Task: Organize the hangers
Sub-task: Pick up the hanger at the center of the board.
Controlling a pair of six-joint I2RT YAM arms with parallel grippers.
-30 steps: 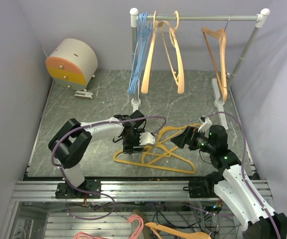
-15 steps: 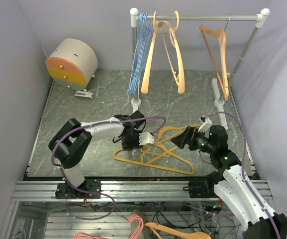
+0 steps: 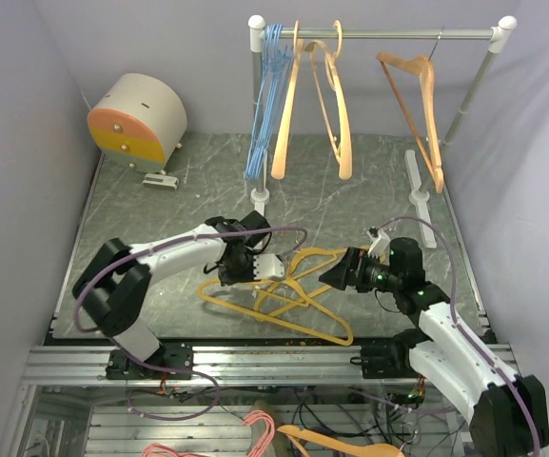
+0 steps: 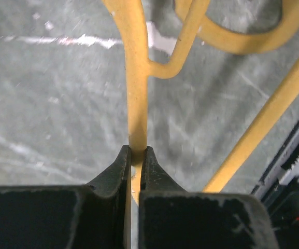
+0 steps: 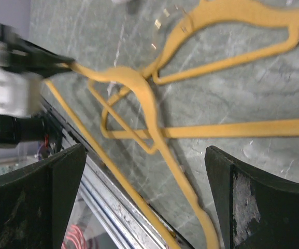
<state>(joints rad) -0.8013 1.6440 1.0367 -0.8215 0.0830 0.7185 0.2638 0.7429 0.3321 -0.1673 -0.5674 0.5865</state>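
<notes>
Your left gripper (image 4: 135, 151) has clamped shut on an orange hanger (image 4: 137, 78) near the worktop's (image 3: 160, 209) front edge; your right gripper (image 3: 335, 277) gapes wide.

Light-blue wire hangers (image 3: 263, 105) were hung at the left end of the rail (image 3: 388, 34), tan hangers (image 3: 281, 143) further along it. Yellow-orange hangers (image 5: 227, 129) were laid overlapping on the worktop (image 3: 160, 209), one bar clamped by the left hand (image 4: 135, 155).

Lower centre, the mustard-yellow hangers (image 5: 242, 127) lie on the bench (image 3: 160, 219), which is grey-green and stone-patterned with white veins. Upper centre hang the light-blue wire hangers (image 3: 263, 105) and the pale orange-tan hangers (image 3: 282, 124). Upper left, a cream drum (image 3: 150, 100) has an orange-and-yellow face. Purple cables (image 3: 276, 228) loop over white-and-black arms (image 3: 174, 249).
</notes>
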